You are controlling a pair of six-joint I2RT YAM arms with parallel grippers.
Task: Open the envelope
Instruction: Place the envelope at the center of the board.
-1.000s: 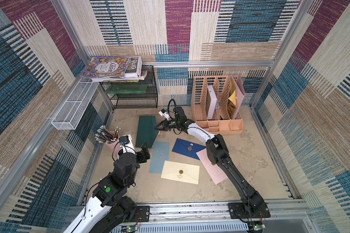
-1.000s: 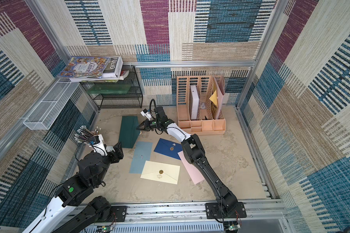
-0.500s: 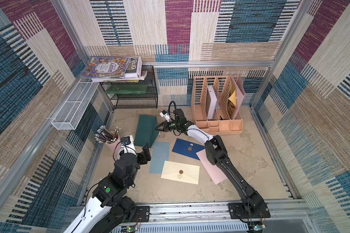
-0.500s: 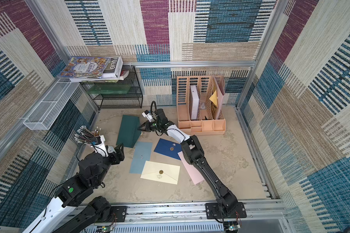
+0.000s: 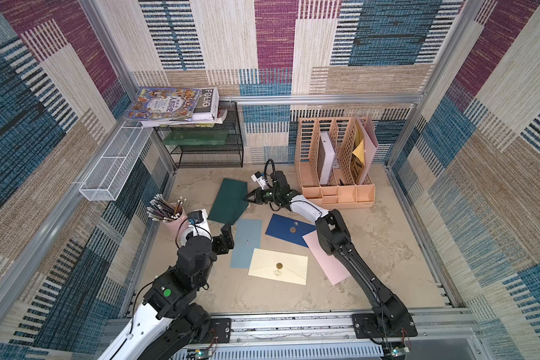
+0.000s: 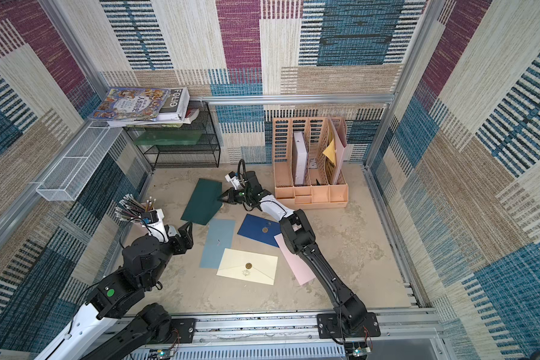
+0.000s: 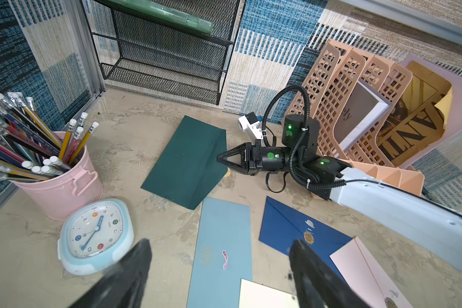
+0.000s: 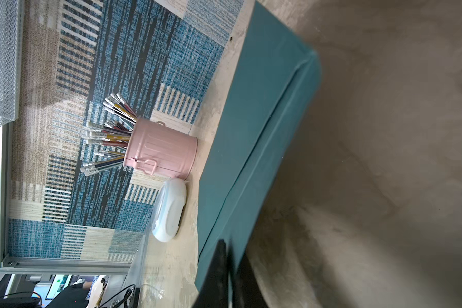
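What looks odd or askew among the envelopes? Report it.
The dark green envelope does not lie flat: its flap is lifted off the table, pinched at the tip by the right gripper. The light blue, navy, cream and pink envelopes lie flat, some overlapping.

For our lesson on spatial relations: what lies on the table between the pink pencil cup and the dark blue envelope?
Between the pink pencil cup and the dark blue envelope lies the light blue envelope, flat on the table, with the open left gripper hovering beside it. Both top views show this.
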